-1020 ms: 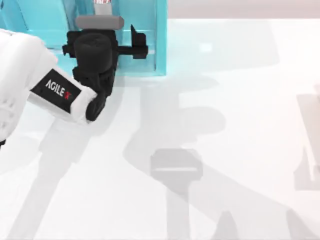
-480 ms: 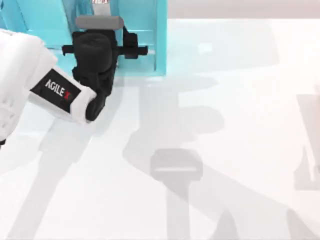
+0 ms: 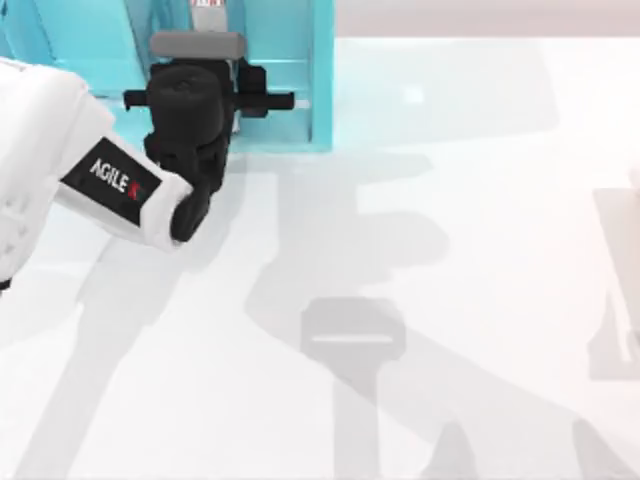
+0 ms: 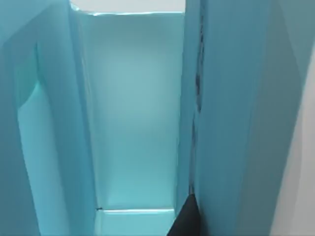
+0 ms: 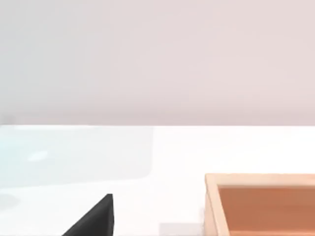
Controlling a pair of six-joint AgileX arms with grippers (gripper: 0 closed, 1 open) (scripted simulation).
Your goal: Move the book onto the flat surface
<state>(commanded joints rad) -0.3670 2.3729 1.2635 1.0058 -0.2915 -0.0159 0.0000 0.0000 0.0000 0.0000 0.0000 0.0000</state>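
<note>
Progress: you are early in the job, by my reading. The book (image 3: 207,5) stands in the shelf (image 3: 300,75) at the top view's far left edge; nothing of it lies on the tabletop (image 3: 450,280) yet.

Done so far: your left arm has its wrist at the shelf's open front, with the left gripper (image 3: 268,100) reaching into the right-hand compartment.

Left to do: take hold of the book, draw it out of the shelf, and lay it down on the open white tabletop in front.

Book, look: from above you see just a narrow white edge with small red marks, poking out beyond the arm's grey camera block. In the left wrist view a teal slab (image 4: 231,123) stands upright beside the empty compartment, a dark seam down its edge; I judge this to be the book's cover, but it matches the shelf boards closely.

Left hand: I cannot tell whether its fingers are spread or pinching; one dark fingertip (image 4: 184,221) shows just beside that slab.

Right arm: parked off to the right, its gripper (image 5: 93,219) low over the tabletop near a wooden box (image 5: 261,204).
</note>
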